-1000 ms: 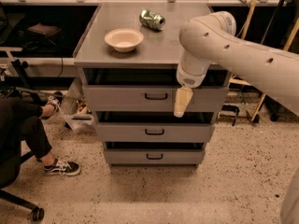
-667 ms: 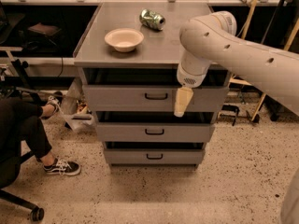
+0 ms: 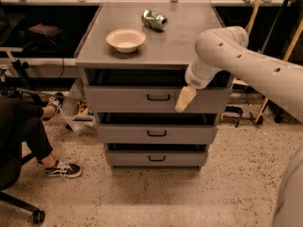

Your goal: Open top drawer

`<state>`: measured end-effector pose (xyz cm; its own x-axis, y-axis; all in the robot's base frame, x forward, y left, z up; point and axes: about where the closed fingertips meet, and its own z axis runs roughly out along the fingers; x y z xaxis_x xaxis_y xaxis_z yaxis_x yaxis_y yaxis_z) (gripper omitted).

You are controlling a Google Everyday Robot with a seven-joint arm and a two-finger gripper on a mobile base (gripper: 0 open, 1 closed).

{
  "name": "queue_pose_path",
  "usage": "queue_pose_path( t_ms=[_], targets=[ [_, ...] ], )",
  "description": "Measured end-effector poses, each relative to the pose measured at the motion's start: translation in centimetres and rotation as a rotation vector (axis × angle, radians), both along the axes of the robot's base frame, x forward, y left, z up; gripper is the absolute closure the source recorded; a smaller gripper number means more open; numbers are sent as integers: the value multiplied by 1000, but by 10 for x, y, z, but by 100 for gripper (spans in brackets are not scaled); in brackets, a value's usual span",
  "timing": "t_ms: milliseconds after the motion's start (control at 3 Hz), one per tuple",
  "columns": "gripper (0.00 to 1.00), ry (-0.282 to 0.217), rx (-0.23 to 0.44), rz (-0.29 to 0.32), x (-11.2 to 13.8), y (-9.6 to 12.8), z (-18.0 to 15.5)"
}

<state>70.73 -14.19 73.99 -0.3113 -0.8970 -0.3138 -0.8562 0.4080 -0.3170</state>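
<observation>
Barely moved over the last second: only a slight tilt and a small drift down for the pincer (image 3: 185, 100), hanging off the pale arm (image 3: 246, 65) in front of the top drawer (image 3: 123, 100), just right of its black bar handle (image 3: 158, 97). It is open; cannot tell whether touching the drawer front; no sign of anything held. Same place as before for the top drawer: uppermost of three grey fronts under the tabletop (image 3: 189, 46), apparently shut, not drawn out over the middle drawer (image 3: 123, 134). Unmoved too: bowl (image 3: 125, 40) and crushed can (image 3: 154, 19) up on the tabletop. Reads as the approach stage, with alignment unfinished and the handle not yet gripped. Probably calls next for a short move left to bring the pincer over the bar, then closing on it and pulling straight out. Some risk of slipping off so small a handle if taken off-centre.
</observation>
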Motion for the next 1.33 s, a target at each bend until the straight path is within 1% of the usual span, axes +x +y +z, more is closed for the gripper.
queue_pose_path(
  t_ms=[333, 1000, 1333],
  targets=[
    [0, -71, 31, -24, 20, -7, 0],
    [0, -74, 31, -25, 19, -7, -1],
    [0, -84, 24, -24, 20, -6, -4]
  ],
)
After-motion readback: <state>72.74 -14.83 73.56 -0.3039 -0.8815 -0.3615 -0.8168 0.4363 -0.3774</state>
